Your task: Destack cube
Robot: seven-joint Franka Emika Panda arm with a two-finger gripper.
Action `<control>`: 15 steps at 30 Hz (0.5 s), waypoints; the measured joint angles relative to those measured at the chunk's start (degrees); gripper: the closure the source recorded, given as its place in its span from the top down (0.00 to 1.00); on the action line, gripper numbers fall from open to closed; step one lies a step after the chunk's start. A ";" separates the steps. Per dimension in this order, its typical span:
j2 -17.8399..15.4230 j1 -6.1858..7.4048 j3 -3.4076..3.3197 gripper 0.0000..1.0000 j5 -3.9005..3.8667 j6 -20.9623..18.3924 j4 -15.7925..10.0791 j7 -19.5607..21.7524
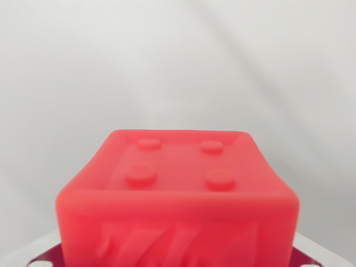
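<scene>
It looked like a lab or test setup, not a home. All around was a plain, smooth, grey-white backdrop (pixel 178 61), w/ soft shadows & no furniture, walls or room stuff to see. The one toy-like thing, a red plastic cube (pixel 178 194) w/ four round bumps on top, sat alone, very close to the camera.

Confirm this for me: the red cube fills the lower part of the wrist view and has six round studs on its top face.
Not quite. The red cube does fill the lower part, but the wrist view shows four round studs on its top face, not six.
</scene>
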 joint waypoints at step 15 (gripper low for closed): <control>7.23 -0.05 0.16 0.00 0.00 5.79 1.23 -0.06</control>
